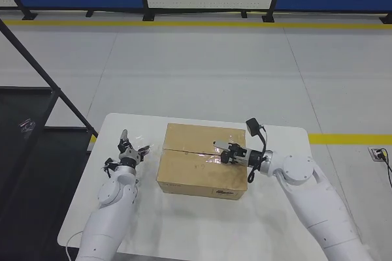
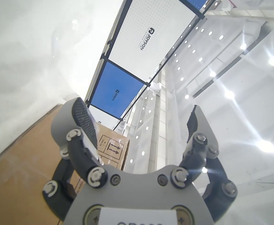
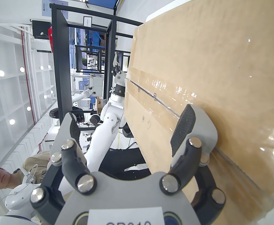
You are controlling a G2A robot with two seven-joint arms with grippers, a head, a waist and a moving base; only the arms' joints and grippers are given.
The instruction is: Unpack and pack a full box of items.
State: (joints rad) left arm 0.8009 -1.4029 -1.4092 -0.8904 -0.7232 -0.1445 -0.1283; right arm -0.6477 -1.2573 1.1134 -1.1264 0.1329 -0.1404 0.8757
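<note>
On the white table (image 1: pixel 183 225), at centre: one brown cardboard box (image 1: pixel 202 160), flaps shut, a strip of clear tape (image 1: pixel 196 152) running along its top seam.

Item, right gripper (image 1: pixel 225 149): from the top view we place it over the box top, at the right end of the seam. The right wrist view gives us the closer detail. The gripper (image 3: pixel 129 122) stands with jaws spread and nothing between them, and one ribbed finger (image 3: pixel 188 127) lies against the cardboard just beside the glossy tape (image 3: pixel 151 94). The box top (image 3: pixel 209 59) runs away from the camera to its far edge.

Item, left gripper (image 1: pixel 125 151): from above we see it over bare table left of the box, near it but apart, fingers splayed. In its own wrist view the gripper (image 2: pixel 138 115) is likewise wide open and holds nothing, with brown cardboard (image 2: pixel 17 165) close beside one finger.

The right wrist view also shows us the left arm (image 3: pixel 118 108) past the box's far edge, and a black frame (image 3: pixel 57 71) in front of a workshop with other robot arms.

Surface: plain white tabletop with rounded corners.

Room: pale grey floor with yellow lines (image 1: pixel 353 138). A black frame (image 1: pixel 52 98) stands left of the table. The left wrist view adds blue and white wall panels (image 2: pixel 151 36) and ceiling lights.
</note>
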